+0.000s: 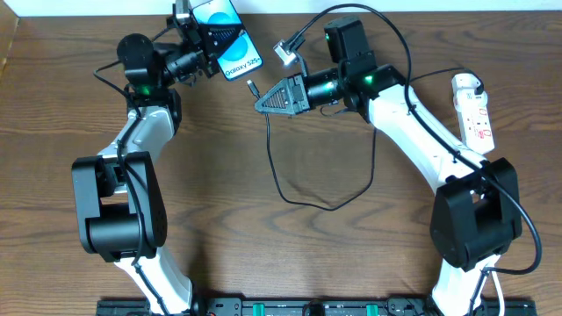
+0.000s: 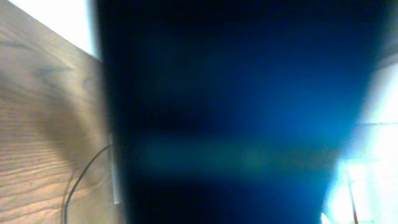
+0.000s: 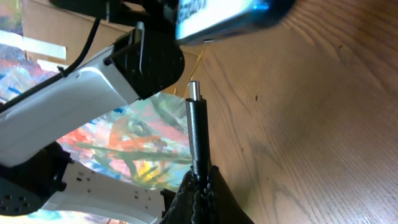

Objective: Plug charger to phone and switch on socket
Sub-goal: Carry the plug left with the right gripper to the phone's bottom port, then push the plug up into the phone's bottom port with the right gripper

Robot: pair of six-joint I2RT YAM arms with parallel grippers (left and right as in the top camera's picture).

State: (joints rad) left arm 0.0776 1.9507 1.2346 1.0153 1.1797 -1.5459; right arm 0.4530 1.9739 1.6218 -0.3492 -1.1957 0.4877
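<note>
My left gripper (image 1: 211, 46) is shut on the phone (image 1: 230, 37), a slim smartphone with a blue lit screen, held at the table's far edge. In the left wrist view the phone (image 2: 236, 112) fills the frame as a dark blue blur. My right gripper (image 1: 266, 101) is shut on the charger (image 1: 299, 198) near its free end, and the small plug tip (image 1: 251, 87) points at the phone's lower end, a short gap apart. In the right wrist view the plug (image 3: 194, 124) stands up from my closed fingers (image 3: 200, 186), just under the phone's edge (image 3: 224, 15). The socket (image 1: 472, 110) lies at the far right.
The black cable loops over the middle of the wooden table. The wrist camera on a black lead (image 1: 286, 51) is mounted on the right arm. The left arm (image 3: 74, 112) crosses the right wrist view. The table's back edge is right behind the phone.
</note>
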